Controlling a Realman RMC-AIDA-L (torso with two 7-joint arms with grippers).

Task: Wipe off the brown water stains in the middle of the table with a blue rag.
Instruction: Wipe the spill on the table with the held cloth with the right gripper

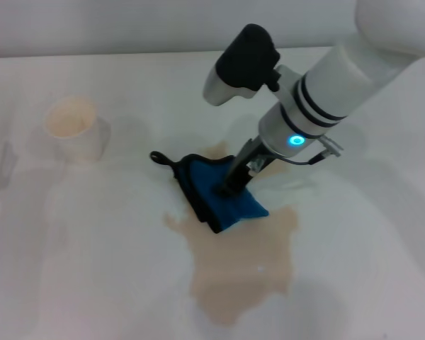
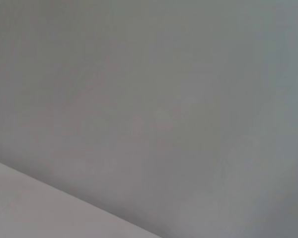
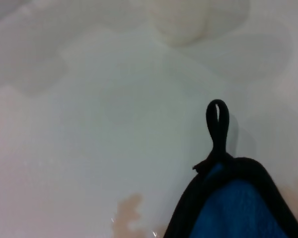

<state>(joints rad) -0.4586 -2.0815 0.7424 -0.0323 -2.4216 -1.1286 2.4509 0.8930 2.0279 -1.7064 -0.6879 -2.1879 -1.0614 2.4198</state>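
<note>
1. The right pincer (image 1: pixel 230 188), at frame centre, presses down on the blue rag (image 1: pixel 219 195); seemingly clenched on it.
2. The rag covers the upper edge of the brown water stains (image 1: pixel 241 269), which spread toward lower centre on the worktop (image 1: pixel 92 269).
3. Risk: dragging may smear liquid toward the paper cup (image 1: pixel 74 127) at upper left.

head view looks down from above; right wrist sits close over the blue rag (image 1: pixel 223 193).

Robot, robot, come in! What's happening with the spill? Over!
Right gripper pressing the blue rag onto the brown water stains. Most of the puddle not yet wiped. Left gripper out of view. Paper cup standing apart, nothing blocking.
</note>
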